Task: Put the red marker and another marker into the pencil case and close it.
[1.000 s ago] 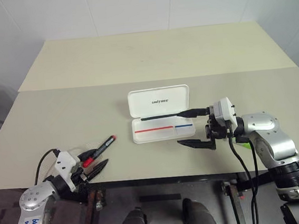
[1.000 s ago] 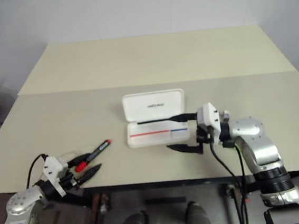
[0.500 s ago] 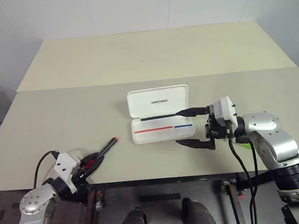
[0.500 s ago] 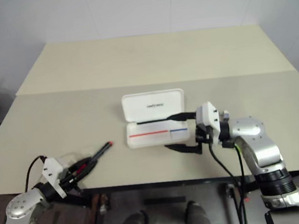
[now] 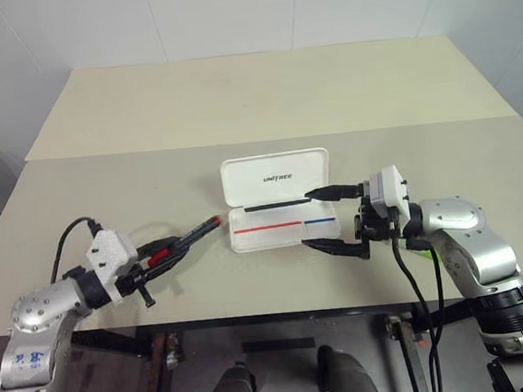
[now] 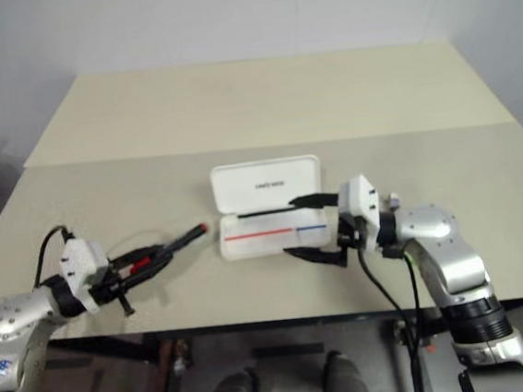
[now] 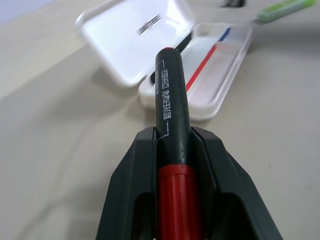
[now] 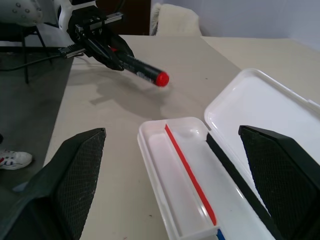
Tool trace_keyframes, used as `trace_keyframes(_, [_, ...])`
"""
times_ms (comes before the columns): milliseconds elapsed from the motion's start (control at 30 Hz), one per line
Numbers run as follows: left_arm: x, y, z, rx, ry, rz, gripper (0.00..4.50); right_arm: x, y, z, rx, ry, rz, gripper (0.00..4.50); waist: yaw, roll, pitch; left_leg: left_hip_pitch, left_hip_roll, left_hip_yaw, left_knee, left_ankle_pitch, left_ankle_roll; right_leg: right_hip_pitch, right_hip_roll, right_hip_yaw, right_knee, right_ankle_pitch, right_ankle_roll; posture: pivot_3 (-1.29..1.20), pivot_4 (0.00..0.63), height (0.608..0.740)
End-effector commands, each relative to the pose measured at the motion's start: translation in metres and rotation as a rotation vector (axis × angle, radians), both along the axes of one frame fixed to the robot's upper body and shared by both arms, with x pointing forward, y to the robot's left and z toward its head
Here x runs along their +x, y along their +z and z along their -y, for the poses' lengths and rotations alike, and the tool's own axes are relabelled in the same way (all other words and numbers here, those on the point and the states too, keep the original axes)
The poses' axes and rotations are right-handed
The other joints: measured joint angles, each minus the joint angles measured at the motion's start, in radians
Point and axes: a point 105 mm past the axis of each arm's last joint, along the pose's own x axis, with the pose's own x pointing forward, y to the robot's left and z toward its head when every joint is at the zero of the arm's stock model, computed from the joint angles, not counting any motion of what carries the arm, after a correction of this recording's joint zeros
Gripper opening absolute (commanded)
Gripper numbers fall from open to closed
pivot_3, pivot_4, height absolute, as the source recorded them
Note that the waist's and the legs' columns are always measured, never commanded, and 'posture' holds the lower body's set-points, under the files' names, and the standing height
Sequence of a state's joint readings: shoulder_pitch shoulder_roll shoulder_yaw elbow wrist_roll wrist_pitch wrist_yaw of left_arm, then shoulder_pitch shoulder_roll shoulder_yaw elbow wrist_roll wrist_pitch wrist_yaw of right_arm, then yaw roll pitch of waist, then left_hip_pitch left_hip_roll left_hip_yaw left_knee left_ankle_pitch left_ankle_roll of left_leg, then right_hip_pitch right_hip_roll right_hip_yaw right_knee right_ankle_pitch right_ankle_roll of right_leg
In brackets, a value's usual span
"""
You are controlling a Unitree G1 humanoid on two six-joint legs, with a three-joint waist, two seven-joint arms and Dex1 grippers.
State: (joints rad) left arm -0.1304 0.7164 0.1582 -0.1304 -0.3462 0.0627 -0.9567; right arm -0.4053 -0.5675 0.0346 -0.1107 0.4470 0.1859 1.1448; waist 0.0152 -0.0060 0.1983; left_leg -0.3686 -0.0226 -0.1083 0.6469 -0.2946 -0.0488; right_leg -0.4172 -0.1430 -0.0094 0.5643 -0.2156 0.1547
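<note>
Two-tone red marker, black-ended, pinched by left claw; right claw spread.

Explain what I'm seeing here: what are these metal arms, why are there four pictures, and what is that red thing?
It is a two-armed robot at a table. Two pictures come from cameras in its head, looking down; the other two come from cameras on its wrists, looking along each claw. The left claw is shut on the red marker, held above the table and pointing toward the pencil case, which lies open with thin red and blue stripes inside. The right claw is open beside the case. In the left wrist picture a green marker lies beyond the case.
</note>
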Motion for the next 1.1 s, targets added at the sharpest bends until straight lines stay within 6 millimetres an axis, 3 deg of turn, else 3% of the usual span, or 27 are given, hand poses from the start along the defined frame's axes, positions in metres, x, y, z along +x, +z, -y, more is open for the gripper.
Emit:
trace_keyframes(33, [0.015, 0.002, 0.021, 0.081, -0.079, 0.053, 0.62, 0.000, 0.010, 0.008, 0.008, -0.041, 0.042, 4.50, 0.003, 0.000, 0.000, 0.000, 0.000, 0.000, 0.000, 0.000, 0.000, 0.000, 0.000, 0.000, 0.000, 0.000, 0.000, 0.00, 0.150, 0.740])
trace_keyframes(400, [0.055, 0.000, 0.096, 0.078, -0.278, 0.094, 0.62, -0.014, 0.002, 0.033, 0.004, -0.167, 0.039, 4.50, 0.003, -0.001, 0.000, -0.002, 0.000, 0.001, 0.000, -0.002, 0.002, 0.000, 0.002, 0.001, 0.001, 0.001, 0.002, 0.00, 0.150, 0.740])
trace_keyframes(667, [0.076, 0.006, 0.116, 0.087, -0.310, 0.128, 0.62, -0.026, -0.002, 0.037, 0.035, -0.229, 0.026, 4.50, 0.005, -0.001, 0.001, -0.002, 0.000, 0.002, 0.000, -0.002, 0.003, 0.000, 0.002, 0.001, -0.004, 0.002, 0.003, 0.00, 0.150, 0.740])
trace_keyframes(1067, [0.078, -0.007, 0.136, 0.090, -0.374, 0.072, 0.62, -0.034, -0.007, 0.046, 0.052, -0.299, 0.023, 4.50, 0.008, -0.001, 0.001, -0.002, 0.000, 0.003, 0.000, -0.002, 0.004, 0.001, 0.002, 0.002, -0.005, 0.003, 0.004, 0.00, 0.150, 0.740])
trace_keyframes(1100, [0.080, -0.008, 0.135, 0.096, -0.363, 0.072, 0.97, -0.035, -0.007, 0.047, 0.053, -0.303, 0.025, 4.50, 0.008, -0.001, 0.001, -0.002, 0.000, 0.003, 0.000, -0.002, 0.004, 0.001, 0.002, 0.002, -0.005, 0.003, 0.004, 0.00, 0.150, 0.740])
